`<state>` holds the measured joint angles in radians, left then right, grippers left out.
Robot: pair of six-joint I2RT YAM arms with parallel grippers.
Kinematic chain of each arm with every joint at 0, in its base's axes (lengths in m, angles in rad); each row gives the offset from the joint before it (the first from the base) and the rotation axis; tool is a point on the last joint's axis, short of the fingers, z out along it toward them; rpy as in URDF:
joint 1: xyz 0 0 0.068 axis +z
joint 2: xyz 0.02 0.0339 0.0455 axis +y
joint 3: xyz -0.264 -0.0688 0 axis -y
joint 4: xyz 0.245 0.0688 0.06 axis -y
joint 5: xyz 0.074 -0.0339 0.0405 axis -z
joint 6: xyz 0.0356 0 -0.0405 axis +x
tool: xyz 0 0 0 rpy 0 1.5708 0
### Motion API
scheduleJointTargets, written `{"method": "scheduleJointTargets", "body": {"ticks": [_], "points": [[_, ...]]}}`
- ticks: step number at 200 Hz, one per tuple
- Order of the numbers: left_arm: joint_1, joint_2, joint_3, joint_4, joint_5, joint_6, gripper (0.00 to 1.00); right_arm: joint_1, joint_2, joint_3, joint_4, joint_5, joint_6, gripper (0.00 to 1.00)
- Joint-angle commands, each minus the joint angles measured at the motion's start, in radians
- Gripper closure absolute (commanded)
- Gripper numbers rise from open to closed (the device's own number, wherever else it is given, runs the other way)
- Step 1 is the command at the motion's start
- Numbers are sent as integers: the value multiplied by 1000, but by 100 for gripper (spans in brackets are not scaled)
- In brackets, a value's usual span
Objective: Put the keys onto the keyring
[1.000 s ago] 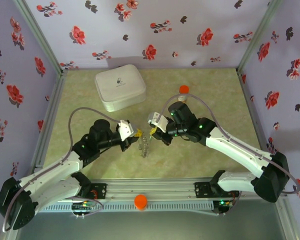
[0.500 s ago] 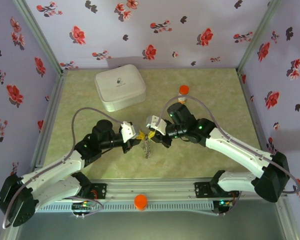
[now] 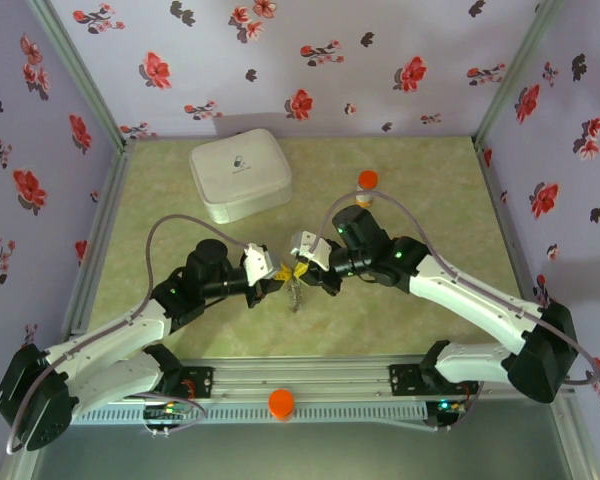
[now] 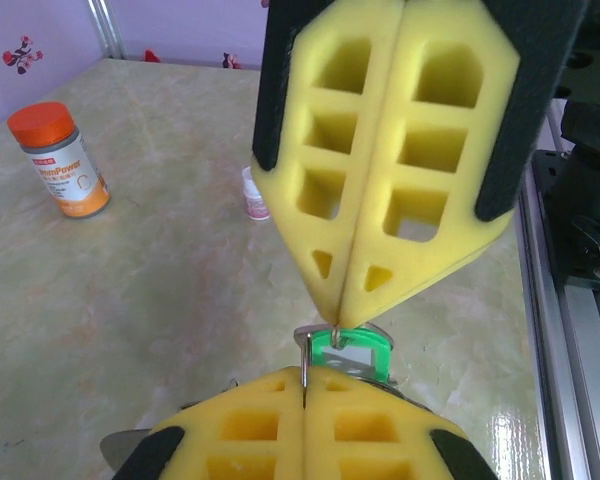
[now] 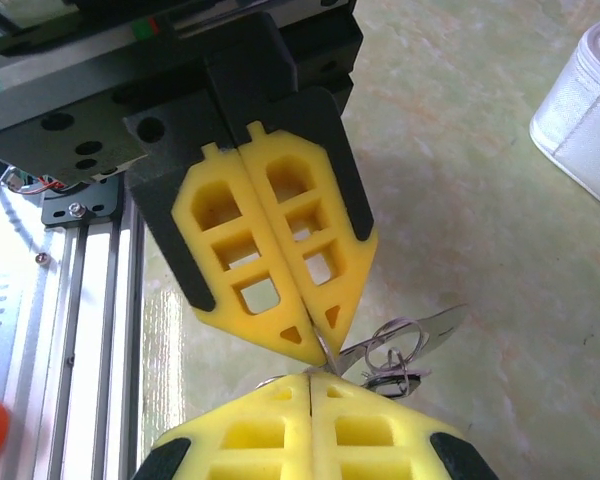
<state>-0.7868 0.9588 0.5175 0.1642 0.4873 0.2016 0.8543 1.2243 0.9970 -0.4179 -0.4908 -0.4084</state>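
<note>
Gripping the keyring (image 5: 392,345) with left fingers (image 4: 275,392) and right fingers (image 5: 280,402) both pinched fully closed, tip to tip above the near-middle of the table (image 3: 150,200), probably steadying it to thread the green key (image 4: 350,350) between them.

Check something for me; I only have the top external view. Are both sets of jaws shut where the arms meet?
Observer: Yes. In the left wrist view both yellow jaws are closed, tips facing each other.
Operator: Anything between them?
Observer: A green key head sits right at the tips.
Operator: Anything else there?
Observer: The right wrist view shows the keyring, thin metal loops bunched beside the tips.
</note>
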Motion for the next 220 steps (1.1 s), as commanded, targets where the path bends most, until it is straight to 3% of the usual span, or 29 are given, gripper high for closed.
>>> {"method": "scheduleJointTargets", "body": {"ticks": [1, 93, 220], "points": [[-10, -14, 34, 42, 28, 20, 100, 7, 6, 14, 29, 36, 32, 100], [-41, -38, 23, 36, 50, 147, 100, 6, 2, 1, 45, 186, 117, 100], [-75, -56, 23, 11, -12, 276, 100, -5, 1, 6, 0, 248, 196, 100]]}}
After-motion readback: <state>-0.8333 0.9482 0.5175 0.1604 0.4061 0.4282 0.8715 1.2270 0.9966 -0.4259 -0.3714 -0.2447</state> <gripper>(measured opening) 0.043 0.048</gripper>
